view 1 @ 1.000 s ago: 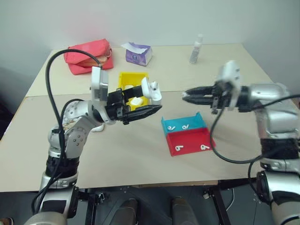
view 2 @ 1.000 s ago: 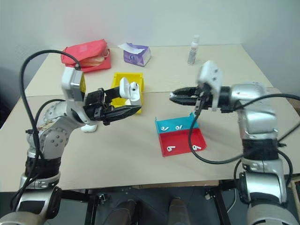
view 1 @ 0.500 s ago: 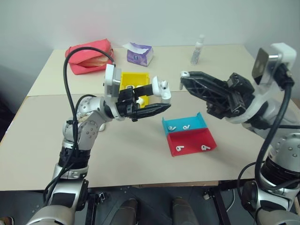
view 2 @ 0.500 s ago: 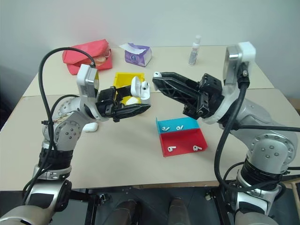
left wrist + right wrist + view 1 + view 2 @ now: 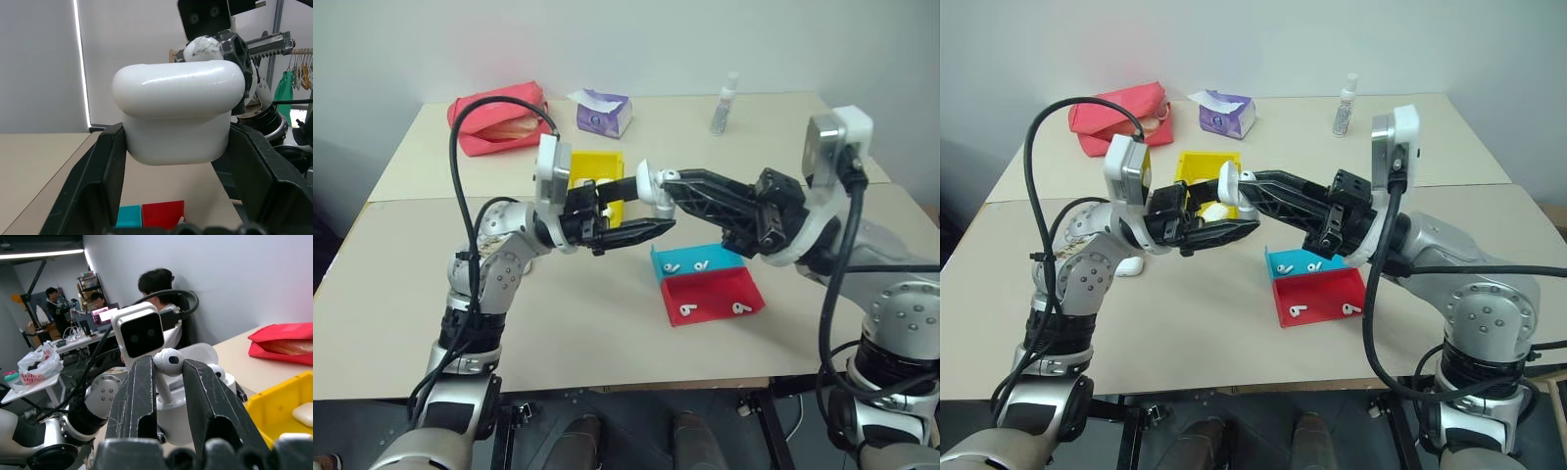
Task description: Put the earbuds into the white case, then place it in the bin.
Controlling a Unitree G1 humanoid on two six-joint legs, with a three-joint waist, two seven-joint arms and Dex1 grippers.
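Note:
My left gripper [image 5: 178,147] is shut on the white case [image 5: 178,98] and holds it in the air in front of the yellow bin [image 5: 592,164]. The case's lid [image 5: 195,352] stands open. My right gripper [image 5: 168,377] is shut on one earbud [image 5: 168,361], reaching in from the right so the earbud sits right at the case's open top. More earbuds [image 5: 686,310] lie in the red tray [image 5: 717,294] and the teal tray [image 5: 695,258]. White cases [image 5: 1214,211] lie inside the bin.
A red pouch [image 5: 499,117], a purple tissue pack [image 5: 604,113] and a small bottle [image 5: 724,103] stand along the table's far edge. Another small white case [image 5: 1128,265] lies behind my left arm. People sit at desks [image 5: 93,303] beyond the table.
My right gripper has swung left and back with the earbud, rolling its wrist, until the earbud met the case's open top. The left gripper has held the case nearly still.

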